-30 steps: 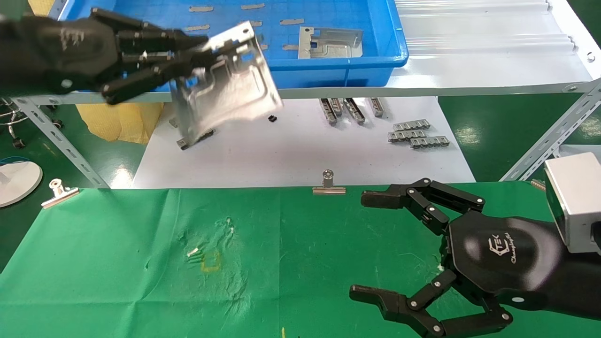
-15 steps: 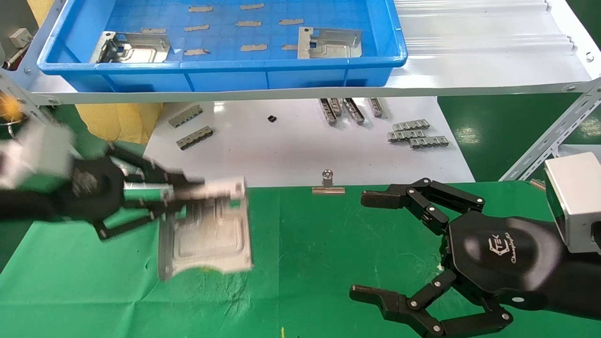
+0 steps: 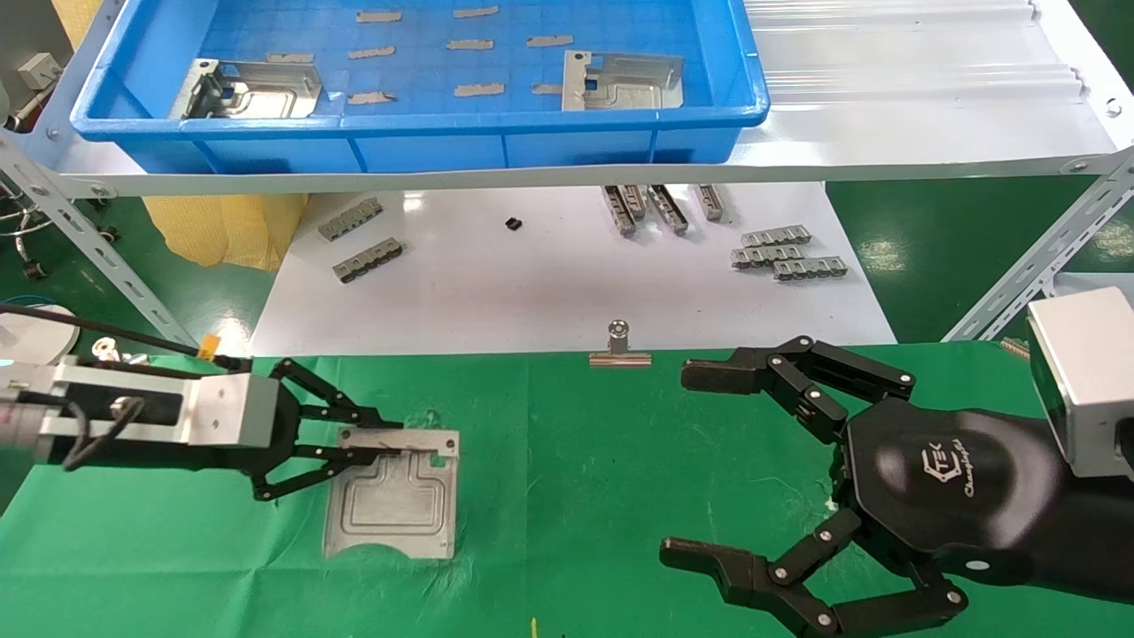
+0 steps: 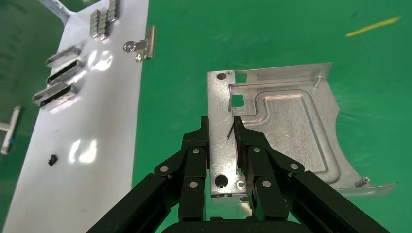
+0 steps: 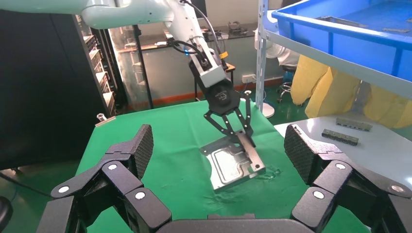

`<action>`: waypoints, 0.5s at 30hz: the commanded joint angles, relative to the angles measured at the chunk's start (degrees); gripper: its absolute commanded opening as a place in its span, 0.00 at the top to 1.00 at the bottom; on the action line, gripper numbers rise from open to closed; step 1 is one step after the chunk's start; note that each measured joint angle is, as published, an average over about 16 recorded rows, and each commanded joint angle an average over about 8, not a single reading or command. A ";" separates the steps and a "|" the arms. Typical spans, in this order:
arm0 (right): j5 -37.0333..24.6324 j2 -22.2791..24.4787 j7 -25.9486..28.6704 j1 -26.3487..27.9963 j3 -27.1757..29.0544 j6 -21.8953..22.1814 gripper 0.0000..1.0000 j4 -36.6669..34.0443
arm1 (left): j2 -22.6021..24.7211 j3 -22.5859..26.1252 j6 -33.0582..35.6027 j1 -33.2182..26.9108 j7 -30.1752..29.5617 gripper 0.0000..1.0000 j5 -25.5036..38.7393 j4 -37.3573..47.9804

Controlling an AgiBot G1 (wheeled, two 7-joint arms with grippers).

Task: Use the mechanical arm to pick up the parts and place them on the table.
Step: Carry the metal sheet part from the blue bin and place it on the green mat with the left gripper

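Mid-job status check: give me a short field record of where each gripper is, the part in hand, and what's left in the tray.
left gripper: low over the green table, fingers shut on the part's folded tab edge
held part: lying flat on the cloth, not yet released
right gripper: open, idle over the table's right side
blue tray: on the shelf, two parts inside, one left, one right
binder clip: at the cloth's far edge

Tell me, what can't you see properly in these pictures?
- Part: the head view doesn't show whether it lies flat on the green table.
- Left hand: its palm is cut off by the left wrist view's edge.
- Small black thing on the white board: too tiny to identify.
- Right hand: fingers spread wide, holding nothing.
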 commanded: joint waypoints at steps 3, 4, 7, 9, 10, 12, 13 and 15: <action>0.00 0.00 0.00 0.00 0.00 0.00 0.00 0.00 | 2.38 0.90 -0.12 -0.68 3.85 0.96 1.31 4.97; 0.00 0.00 0.00 0.00 0.00 0.00 0.00 0.00 | 2.85 1.10 -0.23 -0.89 4.48 0.86 1.62 6.01; 0.00 0.00 0.00 0.00 0.00 0.00 0.00 0.00 | 4.09 1.45 -0.72 -1.41 6.07 0.49 2.15 8.99; 0.00 0.00 0.00 0.00 0.00 0.00 0.00 0.00 | 4.78 1.56 -1.07 -1.65 6.99 0.24 2.35 10.77; 0.00 0.00 0.00 0.00 0.00 0.00 0.00 0.00 | 5.10 1.60 -1.26 -1.74 7.44 0.11 2.41 11.59; 0.00 0.00 0.00 0.00 0.00 0.00 0.00 0.00 | 5.65 1.64 -1.59 -1.86 8.32 0.00 2.50 13.03; 0.00 0.00 0.00 0.00 0.00 0.00 0.00 0.00 | 5.89 1.65 -1.69 -1.91 8.76 0.00 2.53 13.66; 0.00 0.00 0.00 0.00 0.00 0.00 0.00 0.00 | 6.28 1.63 -1.86 -2.00 9.63 0.00 2.52 14.75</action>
